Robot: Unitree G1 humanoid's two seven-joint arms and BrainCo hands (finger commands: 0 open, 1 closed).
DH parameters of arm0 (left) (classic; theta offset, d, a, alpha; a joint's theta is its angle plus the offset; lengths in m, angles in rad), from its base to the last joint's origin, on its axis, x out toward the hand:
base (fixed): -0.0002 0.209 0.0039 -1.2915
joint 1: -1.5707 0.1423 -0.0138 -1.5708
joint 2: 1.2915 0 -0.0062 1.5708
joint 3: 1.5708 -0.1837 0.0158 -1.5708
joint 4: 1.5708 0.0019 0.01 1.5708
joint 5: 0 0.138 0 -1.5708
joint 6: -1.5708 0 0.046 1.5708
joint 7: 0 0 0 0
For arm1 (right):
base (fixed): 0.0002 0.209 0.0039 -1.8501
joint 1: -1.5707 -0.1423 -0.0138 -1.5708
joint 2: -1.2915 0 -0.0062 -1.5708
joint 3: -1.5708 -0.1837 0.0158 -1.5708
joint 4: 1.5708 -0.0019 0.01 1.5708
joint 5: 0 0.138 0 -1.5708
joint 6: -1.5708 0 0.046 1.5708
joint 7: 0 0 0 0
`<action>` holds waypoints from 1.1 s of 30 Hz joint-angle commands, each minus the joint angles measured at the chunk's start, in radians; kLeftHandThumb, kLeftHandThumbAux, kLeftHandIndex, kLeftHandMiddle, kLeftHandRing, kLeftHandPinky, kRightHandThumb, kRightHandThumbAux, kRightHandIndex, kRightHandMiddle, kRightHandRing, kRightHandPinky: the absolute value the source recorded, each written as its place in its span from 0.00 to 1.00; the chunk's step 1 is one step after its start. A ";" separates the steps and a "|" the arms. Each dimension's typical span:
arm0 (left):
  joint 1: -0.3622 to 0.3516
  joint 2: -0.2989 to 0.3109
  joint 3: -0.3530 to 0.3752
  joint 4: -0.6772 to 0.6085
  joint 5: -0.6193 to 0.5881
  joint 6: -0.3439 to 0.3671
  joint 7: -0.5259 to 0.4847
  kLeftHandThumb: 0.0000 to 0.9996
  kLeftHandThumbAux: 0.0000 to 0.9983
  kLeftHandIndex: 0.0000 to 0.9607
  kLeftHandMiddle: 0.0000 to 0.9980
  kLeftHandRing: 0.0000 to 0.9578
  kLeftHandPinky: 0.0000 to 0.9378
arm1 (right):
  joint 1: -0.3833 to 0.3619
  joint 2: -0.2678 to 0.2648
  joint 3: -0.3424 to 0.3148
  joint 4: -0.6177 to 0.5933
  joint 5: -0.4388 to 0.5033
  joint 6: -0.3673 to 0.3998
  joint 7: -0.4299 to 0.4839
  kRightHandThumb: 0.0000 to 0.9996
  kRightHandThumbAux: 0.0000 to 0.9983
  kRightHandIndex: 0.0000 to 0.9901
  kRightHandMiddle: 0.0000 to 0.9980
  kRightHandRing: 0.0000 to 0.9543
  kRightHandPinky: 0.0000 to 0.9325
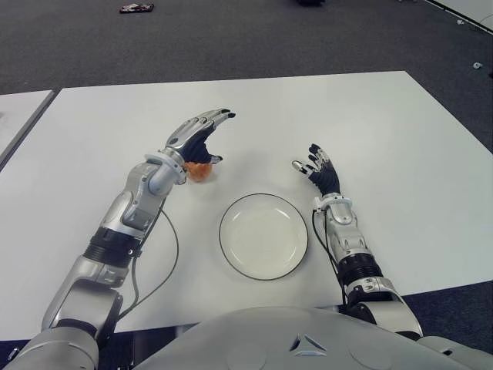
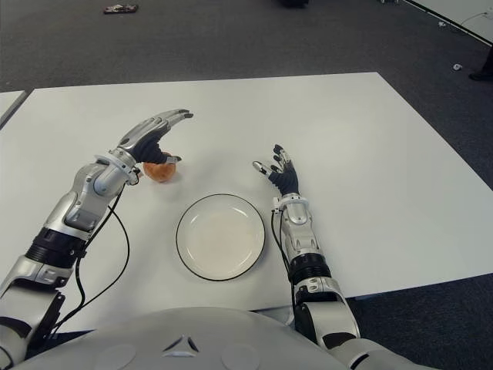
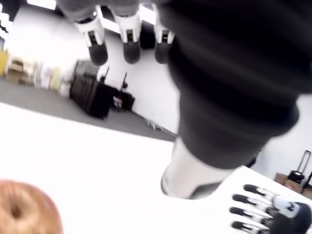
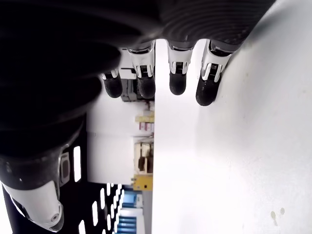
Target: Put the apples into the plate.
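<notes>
The apple (image 2: 159, 171) sat on the white table (image 1: 385, 139), left of the empty plate (image 1: 263, 235), beneath the left hand (image 1: 196, 137), whose fingers were spread, holding nothing. The right hand (image 1: 317, 171) hovered open beyond the plate's right. Both wrist views showed room clutter; dark carpet (image 1: 254, 35) lay past the table

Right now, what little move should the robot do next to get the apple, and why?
Probably lower the left hand and curl its fingers around the apple. That hand hovers open just above the apple, which sits on the table beside the empty plate. The right hand is open, right of the plate.
</notes>
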State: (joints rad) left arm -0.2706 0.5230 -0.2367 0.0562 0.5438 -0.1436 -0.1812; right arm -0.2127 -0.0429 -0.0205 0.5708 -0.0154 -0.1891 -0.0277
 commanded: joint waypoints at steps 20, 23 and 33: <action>0.080 -0.008 0.032 0.014 -0.089 0.077 -0.081 0.13 0.25 0.00 0.00 0.00 0.00 | -0.013 -0.004 -0.002 0.062 -0.009 -0.002 -0.003 0.14 0.68 0.00 0.00 0.00 0.03; 0.080 -0.009 0.022 0.056 -0.048 0.066 -0.032 0.13 0.24 0.00 0.00 0.00 0.00 | -0.014 -0.006 -0.002 0.065 -0.009 -0.004 -0.002 0.14 0.68 0.00 0.00 0.00 0.03; 0.051 -0.019 -0.033 0.157 0.143 0.092 0.145 0.15 0.20 0.00 0.00 0.00 0.00 | -0.017 -0.011 -0.001 0.068 -0.008 -0.002 0.001 0.14 0.67 0.00 0.00 0.00 0.02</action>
State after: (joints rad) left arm -0.2070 0.5154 -0.2431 0.1718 0.6334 -0.0691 -0.0785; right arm -0.2344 -0.0556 -0.0227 0.6153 -0.0157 -0.2112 -0.0302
